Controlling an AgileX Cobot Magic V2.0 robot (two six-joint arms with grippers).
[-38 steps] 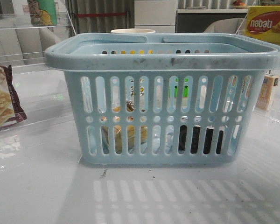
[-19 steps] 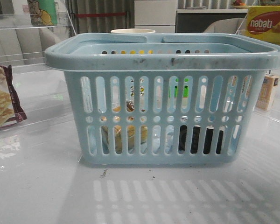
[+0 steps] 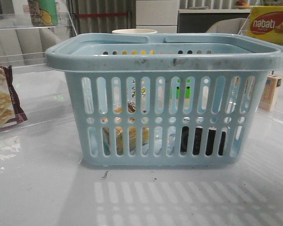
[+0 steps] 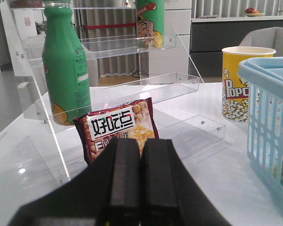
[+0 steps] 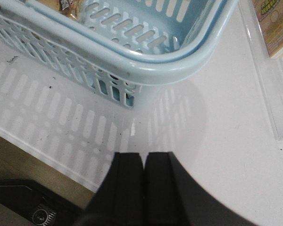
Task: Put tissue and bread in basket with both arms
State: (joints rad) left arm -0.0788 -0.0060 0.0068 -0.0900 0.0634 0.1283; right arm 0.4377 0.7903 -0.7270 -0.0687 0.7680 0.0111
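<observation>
The light blue basket (image 3: 167, 59) stands mid-table, filling the front view. Through its slots I see the golden-brown bread (image 3: 132, 137) on the basket floor at left and the black tissue pack (image 3: 198, 141) at right. Neither arm shows in the front view. My left gripper (image 4: 140, 143) is shut and empty, apart from the basket (image 4: 269, 94), facing a maroon snack packet. My right gripper (image 5: 142, 157) is shut and empty above the table near the basket's corner (image 5: 146, 66); a bit of bread wrapper (image 5: 68, 5) shows inside.
A maroon cracker packet (image 3: 2, 96) lies at left, also in the left wrist view (image 4: 119, 127). A clear acrylic shelf (image 4: 113, 47) holds a green bottle (image 4: 65, 66). A popcorn cup (image 4: 244, 80) stands behind the basket. A yellow Nabati box (image 3: 270, 23) sits back right. The table edge (image 5: 37, 141) is near my right gripper.
</observation>
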